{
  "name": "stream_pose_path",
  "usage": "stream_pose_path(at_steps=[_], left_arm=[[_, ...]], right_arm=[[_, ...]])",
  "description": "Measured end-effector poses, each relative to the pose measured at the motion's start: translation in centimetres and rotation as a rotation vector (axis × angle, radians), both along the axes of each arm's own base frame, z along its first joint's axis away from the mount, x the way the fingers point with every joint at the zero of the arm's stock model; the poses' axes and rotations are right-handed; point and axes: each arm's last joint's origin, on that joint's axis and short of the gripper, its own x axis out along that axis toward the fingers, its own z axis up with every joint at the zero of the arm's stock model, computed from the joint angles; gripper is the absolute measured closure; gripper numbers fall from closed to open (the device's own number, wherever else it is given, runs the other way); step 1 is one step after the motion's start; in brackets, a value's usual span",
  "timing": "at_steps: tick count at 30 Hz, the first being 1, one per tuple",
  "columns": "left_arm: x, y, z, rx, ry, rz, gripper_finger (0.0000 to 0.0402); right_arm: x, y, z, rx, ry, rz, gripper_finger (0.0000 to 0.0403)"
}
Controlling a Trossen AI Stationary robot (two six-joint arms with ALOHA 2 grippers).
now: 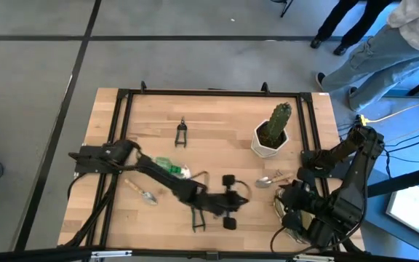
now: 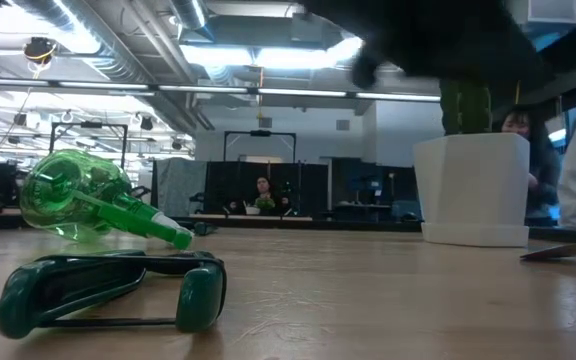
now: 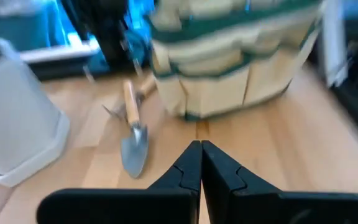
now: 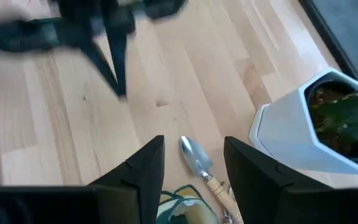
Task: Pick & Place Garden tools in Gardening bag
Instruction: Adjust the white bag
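Observation:
My left gripper is shut and empty, low over the table's middle, pointing toward the olive-khaki gardening bag. The bag stands at the near right, mostly hidden under my right arm in the high view. My right gripper is open above a wooden-handled silver trowel that lies flat between the bag and the white cactus pot. A second trowel, a green spray bottle on its side and black shears lie on the table. Another pair of shears lies near the front edge.
A black frame runs around the table's edges. The cactus in its white pot stands at the far right. Bare wood lies between the far shears and the pot. People stand beyond the table's far right corner.

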Motion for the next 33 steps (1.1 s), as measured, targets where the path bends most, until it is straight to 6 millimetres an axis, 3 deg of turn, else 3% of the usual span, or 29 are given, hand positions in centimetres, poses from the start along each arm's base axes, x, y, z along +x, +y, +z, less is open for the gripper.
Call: stream_pose_path(at_steps=[6,12,17,21,27,33], left_arm=[[-7.2,2.3,1.7,-0.127,-0.192,-0.109,0.04],[-11.8,4.7,5.5,-0.159,-0.284,-0.166,0.04],[-13.7,4.9,8.8,-0.101,-0.375,-0.209,0.0399],[-14.8,4.6,10.3,-0.085,-0.412,-0.235,0.0401],[-15.7,3.7,10.7,-0.083,-0.408,-0.26,0.0397],[-15.9,3.4,10.6,-0.06,-0.395,-0.227,0.04]], right_arm=[[0.8,-0.6,0.1,-0.071,-0.009,0.027,0.0236],[3.6,-2.4,-0.2,-0.077,0.142,0.103,0.0236],[6.4,-4.3,-1.4,0.023,0.269,0.259,0.0236],[7.8,-6.3,-3.4,0.129,0.371,0.307,0.0236],[8.4,-9.0,-7.6,0.247,0.506,0.277,0.0236],[8.5,-9.5,-10.2,0.379,0.53,0.322,0.0236]])
